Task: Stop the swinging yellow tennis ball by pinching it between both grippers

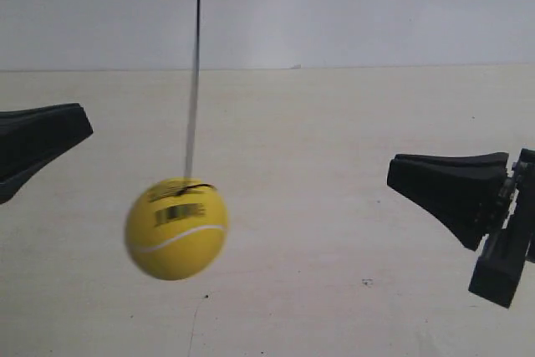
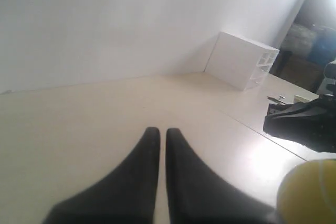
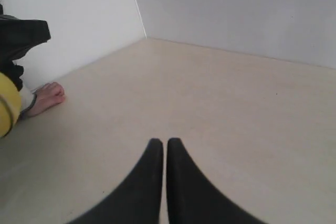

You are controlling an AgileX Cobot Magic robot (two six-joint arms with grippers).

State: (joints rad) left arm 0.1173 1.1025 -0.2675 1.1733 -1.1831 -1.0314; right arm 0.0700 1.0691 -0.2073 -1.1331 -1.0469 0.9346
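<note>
The yellow tennis ball [image 1: 175, 227] hangs on a thin black string [image 1: 194, 81] above the pale table, its barcode label facing the exterior view and its outline blurred. The gripper at the exterior view's left [image 1: 82, 127] points at it from a little higher up, with a gap between them. The gripper at the exterior view's right [image 1: 393, 171] stands much further off. My left gripper [image 2: 158, 129] is shut on nothing, and the ball [image 2: 310, 192] shows off to its side. My right gripper [image 3: 159, 140] is also shut and empty, with the ball [image 3: 8, 103] at the picture's edge.
A white drawer box [image 2: 241, 61] stands on the table by the wall. Dark clutter [image 2: 310, 45] lies beyond the table's end. A person's hand rests on the table near the wall. White walls bound the beige tabletop [image 1: 334, 123].
</note>
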